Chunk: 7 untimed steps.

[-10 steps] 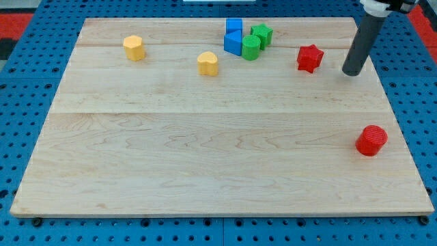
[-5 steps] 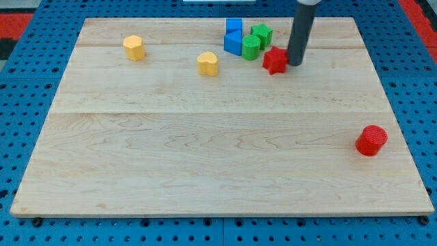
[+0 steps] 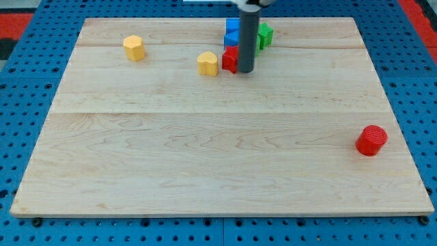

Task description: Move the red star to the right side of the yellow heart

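The red star (image 3: 229, 60) sits near the view's top centre, just right of the yellow heart (image 3: 207, 63), with a small gap between them. My tip (image 3: 246, 70) rests against the star's right side, and the rod hides part of it. The rod also covers part of the blue and green blocks behind.
Two blue blocks (image 3: 233, 31) and two green blocks (image 3: 264, 35) cluster just above the star. A yellow hexagon-like block (image 3: 134, 48) lies at the top left. A red cylinder (image 3: 371, 140) lies at the right edge, lower down.
My tip swept left from the board's right side, met the red star and pushed it left until it sits beside the yellow heart. The other blocks stayed put.
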{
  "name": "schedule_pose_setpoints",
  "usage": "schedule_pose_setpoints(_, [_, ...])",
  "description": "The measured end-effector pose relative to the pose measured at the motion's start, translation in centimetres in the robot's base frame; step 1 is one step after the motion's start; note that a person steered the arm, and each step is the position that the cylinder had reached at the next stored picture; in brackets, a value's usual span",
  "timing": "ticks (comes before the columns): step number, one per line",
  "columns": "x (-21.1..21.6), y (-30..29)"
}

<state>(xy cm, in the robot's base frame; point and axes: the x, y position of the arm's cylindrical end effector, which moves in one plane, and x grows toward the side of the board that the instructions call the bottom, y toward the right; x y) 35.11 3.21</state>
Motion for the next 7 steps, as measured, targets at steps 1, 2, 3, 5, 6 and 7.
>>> schedule_pose_setpoints(1, [1.0,-2.4])
schedule_pose_setpoints(2, [1.0,-3.7])
schedule_pose_setpoints(3, [1.0,-4.8])
schedule_pose_setpoints(5, [4.2,-7.8])
schedule_pose_setpoints(6, [2.8,-8.0])
schedule_pose_setpoints(7, [3.1,-15.0])
